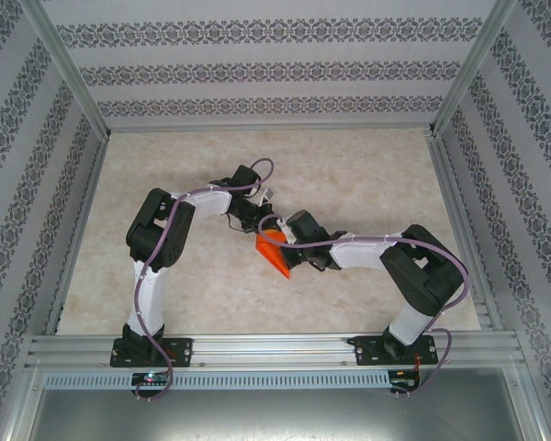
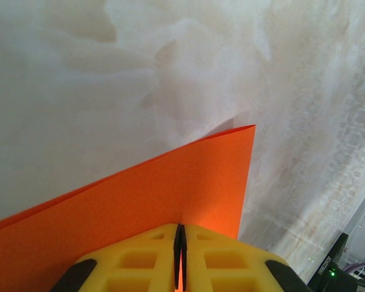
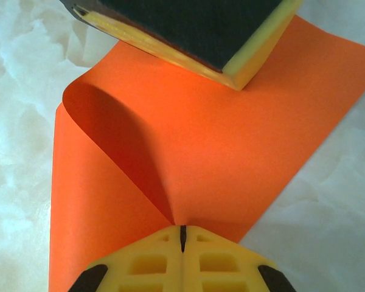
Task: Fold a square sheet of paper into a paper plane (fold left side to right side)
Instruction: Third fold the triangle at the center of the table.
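Square sheet of paper (image 1: 274, 253) lies mid-table (image 1: 367, 184) in the top view, between the two wrists. One flap is curled over into a soft loop at the left of the right wrist frame, not yet creased. The left gripper (image 2: 180, 234) is slightly open at one edge, orange showing in the slit, likely to carry that side across, while the right gripper (image 3: 182, 234) is closed where the curl begins, seemingly anchoring the fold line, though the arms hide how much lies flat.

Left gripper (image 2: 180, 243) and right gripper (image 3: 182, 236) nearly meet, the right jaws pinched together.
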